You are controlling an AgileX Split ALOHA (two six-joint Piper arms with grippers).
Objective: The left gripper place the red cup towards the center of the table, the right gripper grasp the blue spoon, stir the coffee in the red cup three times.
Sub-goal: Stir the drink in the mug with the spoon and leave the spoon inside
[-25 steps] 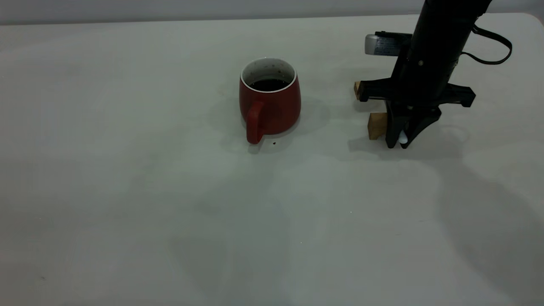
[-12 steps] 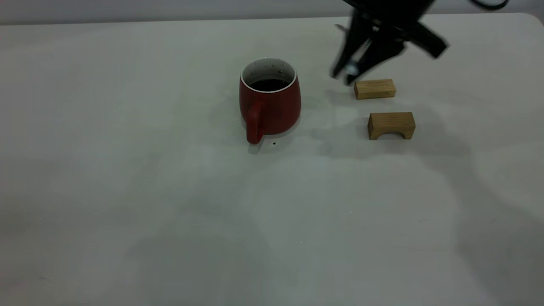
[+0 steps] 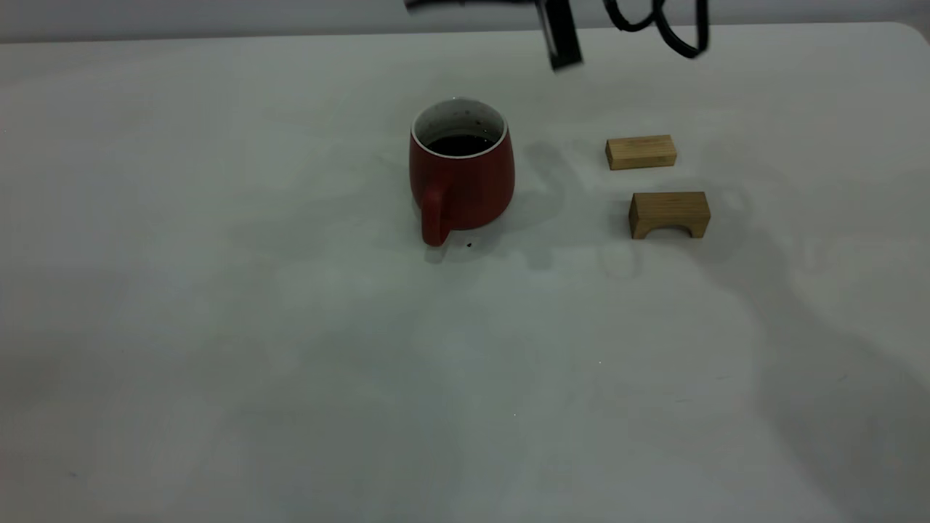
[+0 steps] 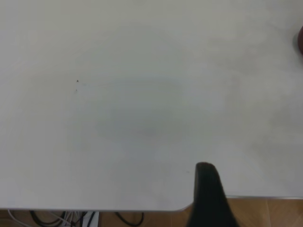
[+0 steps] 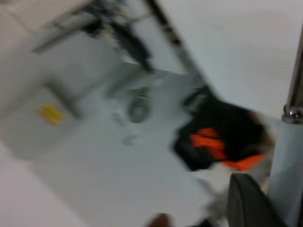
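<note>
The counter under me looks matt, off-white and smooth. The red cup has a glossy glazed look, white and speckled inside. Two wooden blocks show pale grain. The spoon I carry has a pale blue smooth handle and shiny metal neck.

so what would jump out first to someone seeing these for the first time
The red cup stands near the middle of the off-white table, with dark coffee inside and its handle towards the camera. To its right lie two wooden blocks, apart from each other, the nearer one arched underneath. In the right wrist view, the pale blue spoon shows at the edge, close to the camera.
</note>
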